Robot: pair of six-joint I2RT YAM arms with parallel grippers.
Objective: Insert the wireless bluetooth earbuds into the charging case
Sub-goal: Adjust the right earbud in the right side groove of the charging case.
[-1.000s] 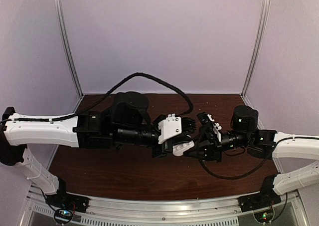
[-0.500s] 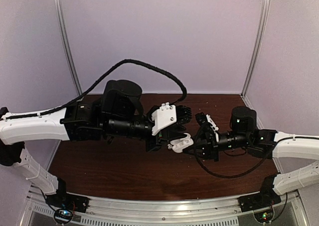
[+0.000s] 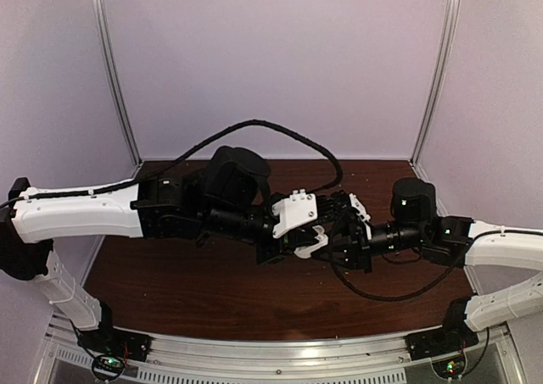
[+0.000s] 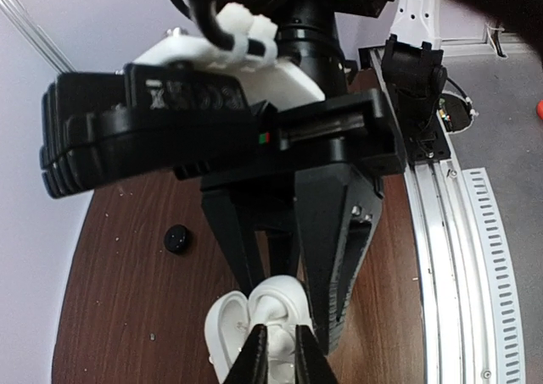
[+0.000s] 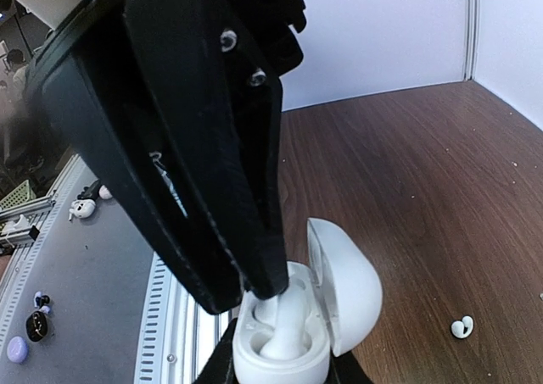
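As both claws meet:
Left claw: pinched on white earbud, tips down inside the case well.
Right claw: clamped on open charging case, directly beneath.

A glossy white oval charging case, lid swung open to one side, is held off the brown tabletop at mid-scene, clamped in the right gripper. One white earbud lies in its well beneath the narrow tips of the left gripper. A second white earbud and a small black earbud lie loose on the wood, each well apart from the case.
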